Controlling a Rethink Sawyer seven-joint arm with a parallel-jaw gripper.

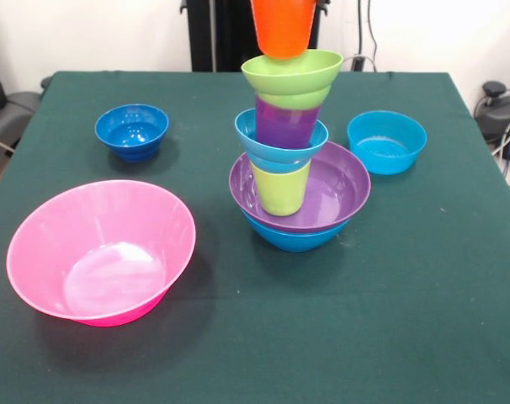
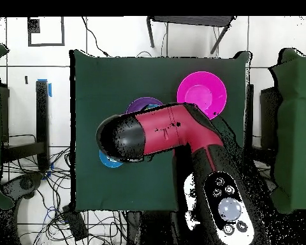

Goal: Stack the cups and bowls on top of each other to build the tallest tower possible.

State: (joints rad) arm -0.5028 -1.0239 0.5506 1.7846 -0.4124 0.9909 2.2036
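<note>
The tower stands mid-table in the front view. From the bottom it has a blue bowl, a purple bowl, a lime green cup, a turquoise bowl, a purple cup and a lime green bowl. An orange cup is upright at the top edge, its base at the lime bowl's rim. Its top is cut off, and I cannot tell whether it rests there or hangs. The gripper shows in neither view. In the overhead view the red arm covers the tower, leaving the purple bowl's rim visible.
A huge pink bowl sits at the front left, also in the overhead view. A small dark blue bowl sits at the back left. A second turquoise bowl sits right of the tower and also shows overhead. The green table bears everything.
</note>
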